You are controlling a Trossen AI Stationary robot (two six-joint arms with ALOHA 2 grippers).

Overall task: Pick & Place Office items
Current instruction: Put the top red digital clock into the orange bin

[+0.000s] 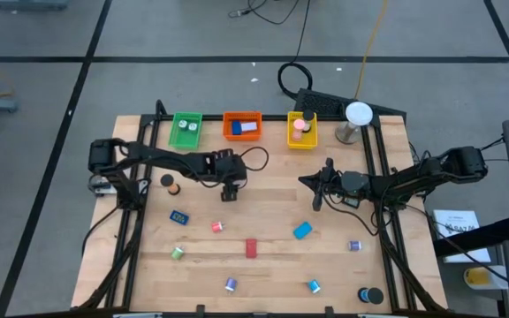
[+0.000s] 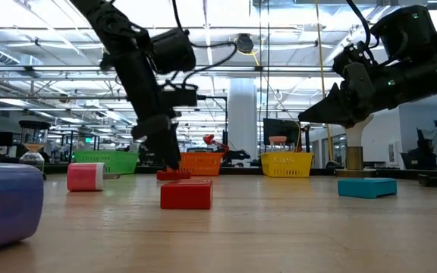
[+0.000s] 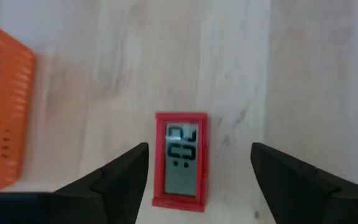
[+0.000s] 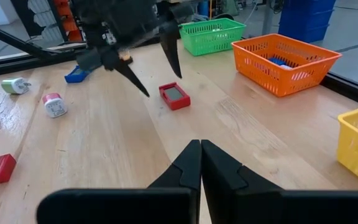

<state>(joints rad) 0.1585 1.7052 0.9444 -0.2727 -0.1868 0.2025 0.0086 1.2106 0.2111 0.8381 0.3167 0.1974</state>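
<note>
— Three trays are seen beyond the left gripper [image 1: 230, 196]: a green tray [image 1: 186, 130], an orange tray [image 1: 242, 125] and a yellow tray [image 1: 301, 131]. Each already has something lying in it, so part of the sorting looks done.

— And what is left?

— Plenty. About a dozen small pieces are spread on the table [image 1: 272, 265], most of them on the near side of both grippers. A blue block [image 1: 302, 230] is found below the right gripper [image 1: 317, 187]; a red block [image 1: 251, 248] lies nearer the front edge, between the two arms.

— What is being worked on?

— A small red clock [image 3: 180, 158] with a grey display is framed in the left wrist view. The left gripper is held directly over it with its fingers [image 3: 122, 180] spread wide, one on each side, nothing yet gripped. It lies flat on the wood, just short of the orange tray.

— The right arm?

— Its gripper is held off the wood with fingers pressed together and nothing between them; it appears to be waiting.

— Progress, then?

— Judged as early: a few items are binned, most are still out.
</note>
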